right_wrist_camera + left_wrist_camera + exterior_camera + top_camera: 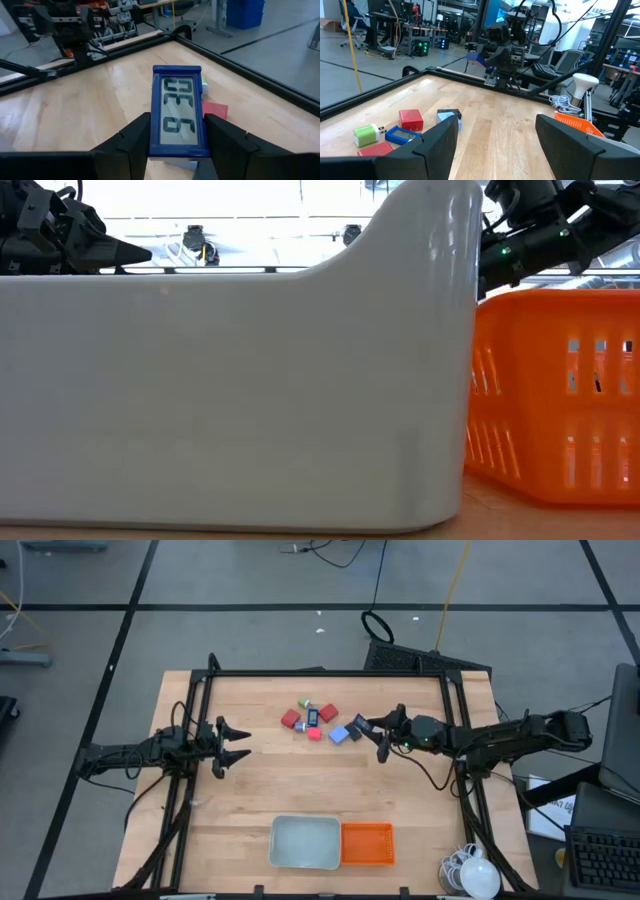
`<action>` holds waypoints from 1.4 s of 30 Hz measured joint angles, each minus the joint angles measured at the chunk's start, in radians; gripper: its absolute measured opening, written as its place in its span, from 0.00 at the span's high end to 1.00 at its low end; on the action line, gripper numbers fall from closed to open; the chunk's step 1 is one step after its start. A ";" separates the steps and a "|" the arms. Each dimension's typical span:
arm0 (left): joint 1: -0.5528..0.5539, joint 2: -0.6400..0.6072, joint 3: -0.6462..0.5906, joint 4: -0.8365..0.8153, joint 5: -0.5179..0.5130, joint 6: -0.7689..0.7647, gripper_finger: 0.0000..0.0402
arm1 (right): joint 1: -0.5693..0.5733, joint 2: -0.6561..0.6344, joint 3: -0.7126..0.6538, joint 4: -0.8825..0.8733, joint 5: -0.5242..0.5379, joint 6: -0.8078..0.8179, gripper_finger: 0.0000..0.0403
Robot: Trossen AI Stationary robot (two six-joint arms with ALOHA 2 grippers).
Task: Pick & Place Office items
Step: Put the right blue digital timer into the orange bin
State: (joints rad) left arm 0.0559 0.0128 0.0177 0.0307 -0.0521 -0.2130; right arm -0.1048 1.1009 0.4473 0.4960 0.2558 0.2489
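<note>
A blue digital clock (181,110) is clamped by its edges in the right gripper (177,131), raised above the table just beside the remaining office items (312,721). The left gripper (240,743), jaws apart, is empty, well apart from that cluster. The narrow edge grip could let the clock slip during transfer.
</note>
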 joint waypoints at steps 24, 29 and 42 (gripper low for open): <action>0.000 0.000 0.000 0.000 0.000 0.000 0.33 | 0.029 -0.125 0.000 0.000 -0.070 -0.008 0.59; 0.000 0.000 0.000 0.000 0.000 0.000 0.32 | 0.029 -0.145 0.000 0.001 -0.147 0.007 0.59; 0.000 0.000 0.000 0.000 0.000 0.000 0.33 | 0.029 -0.148 0.000 0.009 -0.314 0.019 0.59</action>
State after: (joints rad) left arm 0.0559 0.0128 0.0177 0.0307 -0.0521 -0.2127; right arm -0.0753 0.9527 0.4477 0.5049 -0.0586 0.2684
